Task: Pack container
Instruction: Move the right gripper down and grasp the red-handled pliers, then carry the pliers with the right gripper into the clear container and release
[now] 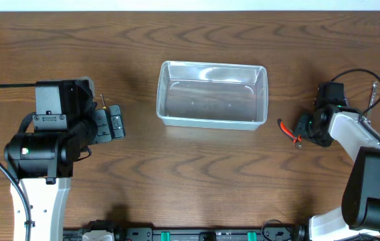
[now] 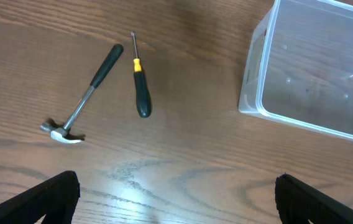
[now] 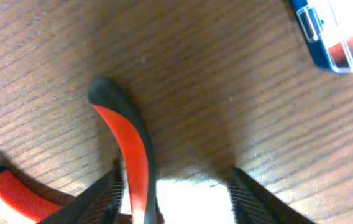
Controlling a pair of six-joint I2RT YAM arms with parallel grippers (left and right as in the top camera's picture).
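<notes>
The clear plastic container [image 1: 211,65] sits empty at the table's middle; its near corner shows in the left wrist view [image 2: 252,87]. My left gripper [image 1: 114,122] is open and empty, its fingers wide apart [image 2: 176,199] above bare wood. A hammer [image 2: 80,102] and a black-and-yellow screwdriver [image 2: 139,84] lie ahead of it. My right gripper [image 1: 302,130] is low over red-and-black pliers [image 1: 286,130]. Its fingers [image 3: 176,199] are open, with one pliers handle [image 3: 130,140] between them against the left finger.
A blue box with a clear lid [image 3: 335,31] lies near the right gripper. A slim silver tool [image 1: 374,92] lies at the far right. The screwdriver's tip [image 1: 102,100] pokes out beside the left arm.
</notes>
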